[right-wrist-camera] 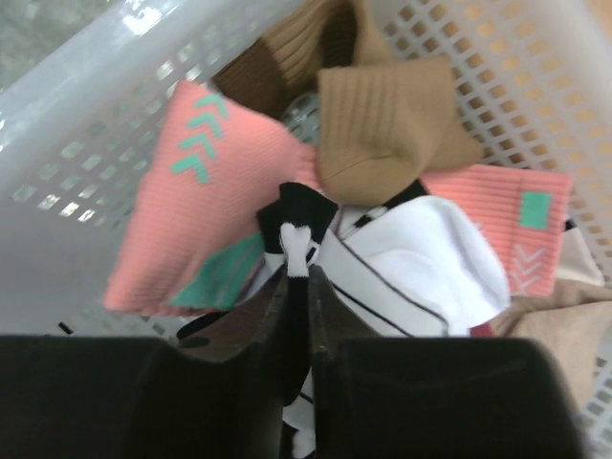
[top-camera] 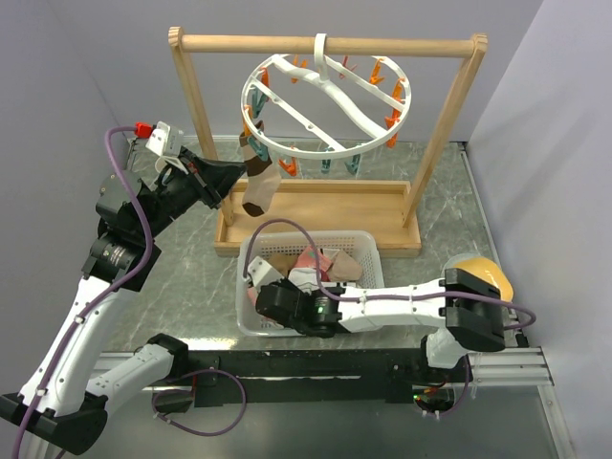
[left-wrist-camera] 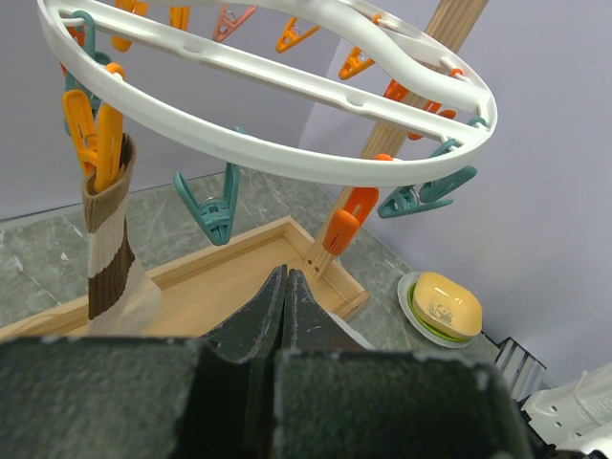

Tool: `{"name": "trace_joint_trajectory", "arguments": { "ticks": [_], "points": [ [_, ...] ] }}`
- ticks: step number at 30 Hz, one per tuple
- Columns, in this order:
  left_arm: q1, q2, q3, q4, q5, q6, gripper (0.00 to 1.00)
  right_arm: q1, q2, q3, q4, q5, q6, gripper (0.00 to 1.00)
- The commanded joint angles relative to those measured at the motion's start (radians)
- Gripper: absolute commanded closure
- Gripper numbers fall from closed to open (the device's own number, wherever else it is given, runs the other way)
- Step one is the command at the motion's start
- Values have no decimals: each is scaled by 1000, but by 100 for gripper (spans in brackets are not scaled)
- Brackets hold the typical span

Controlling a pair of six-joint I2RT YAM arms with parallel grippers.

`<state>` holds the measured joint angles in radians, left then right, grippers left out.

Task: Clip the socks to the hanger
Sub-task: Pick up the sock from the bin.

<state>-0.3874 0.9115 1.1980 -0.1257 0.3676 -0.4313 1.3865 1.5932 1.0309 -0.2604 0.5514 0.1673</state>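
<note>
The round white hanger point(top-camera: 330, 103) hangs by its hook from the wooden frame's crossbar, with orange and teal pegs round its rim; it also fills the top of the left wrist view point(left-wrist-camera: 287, 158). One brown-and-cream striped sock point(top-camera: 258, 182) hangs from an orange peg point(left-wrist-camera: 96, 134) at its left side. My left gripper point(top-camera: 229, 177) is shut and empty, just left of that sock point(left-wrist-camera: 110, 258). My right gripper point(right-wrist-camera: 301, 273) is down in the white basket point(top-camera: 368, 249), shut on a black-and-white sock point(right-wrist-camera: 402, 258). Pink point(right-wrist-camera: 206, 191) and brown point(right-wrist-camera: 382, 124) socks lie round it.
The tall wooden frame point(top-camera: 320, 44) stands on a wooden tray base point(top-camera: 325, 206) behind the basket. A yellow lidded dish point(left-wrist-camera: 440, 304) on a green plate sits at the right, near the right arm's base point(top-camera: 475, 306). Grey walls close in both sides.
</note>
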Motion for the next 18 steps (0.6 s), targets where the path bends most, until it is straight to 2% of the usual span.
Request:
{"name": "trace_joint_trajectory", "arguments": {
  "ticks": [1,2,10,13,18],
  "points": [
    [2,-14,9,9,-10,-6,99,-9,-108,14,50,48,-17,96],
    [2,-13,9,12,-10,-6,99,-6,-122,8,59,51,-14,100],
    [2,0,17,11,2,0,99,35,-286,-28,211,205,-18,100],
    [2,-2,21,3,7,5,99,42,-308,13,326,269,-87,100],
    [2,1,28,-2,8,0,99,42,-276,106,527,327,-331,100]
  ]
}}
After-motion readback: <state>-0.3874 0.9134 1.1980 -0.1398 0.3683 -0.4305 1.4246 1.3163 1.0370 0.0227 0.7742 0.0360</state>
